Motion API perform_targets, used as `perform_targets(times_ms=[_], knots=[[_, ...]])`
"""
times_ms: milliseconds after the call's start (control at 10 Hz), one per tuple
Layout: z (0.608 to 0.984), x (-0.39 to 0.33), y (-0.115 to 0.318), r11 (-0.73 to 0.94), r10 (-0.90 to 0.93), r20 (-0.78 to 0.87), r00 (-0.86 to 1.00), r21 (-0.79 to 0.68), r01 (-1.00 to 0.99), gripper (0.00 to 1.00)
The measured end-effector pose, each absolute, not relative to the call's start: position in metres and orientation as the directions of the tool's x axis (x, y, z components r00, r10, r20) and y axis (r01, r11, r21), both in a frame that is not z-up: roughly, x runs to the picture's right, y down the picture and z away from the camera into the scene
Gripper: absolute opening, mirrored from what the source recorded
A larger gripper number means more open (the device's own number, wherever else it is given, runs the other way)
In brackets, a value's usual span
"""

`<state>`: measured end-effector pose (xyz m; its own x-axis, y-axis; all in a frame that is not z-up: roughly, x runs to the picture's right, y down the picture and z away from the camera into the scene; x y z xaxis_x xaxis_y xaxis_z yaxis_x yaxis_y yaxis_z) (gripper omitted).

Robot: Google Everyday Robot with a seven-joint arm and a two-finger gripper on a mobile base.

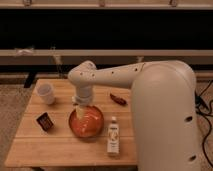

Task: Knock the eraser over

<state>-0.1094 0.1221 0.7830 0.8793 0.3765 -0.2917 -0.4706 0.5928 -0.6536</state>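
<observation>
The eraser (45, 121) is a small dark block with a reddish-brown face, standing on the left part of the wooden table (30, 145). My gripper (84, 112) hangs from the white arm (110, 77) over the orange bowl (86, 122), to the right of the eraser and apart from it.
A white cup (46, 93) stands at the back left of the table. A white bottle (114, 137) lies near the front right of the bowl. A small red-brown object (118, 99) lies behind the bowl. My large white arm body (165, 120) covers the table's right side.
</observation>
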Motion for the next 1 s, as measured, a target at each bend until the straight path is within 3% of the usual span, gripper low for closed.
perform_targets(times_ms=[1000], knots=[[0.7853, -0.1116, 0.1219, 0.599, 0.362, -0.269, 0.892, -0.667, -0.444, 0.67]])
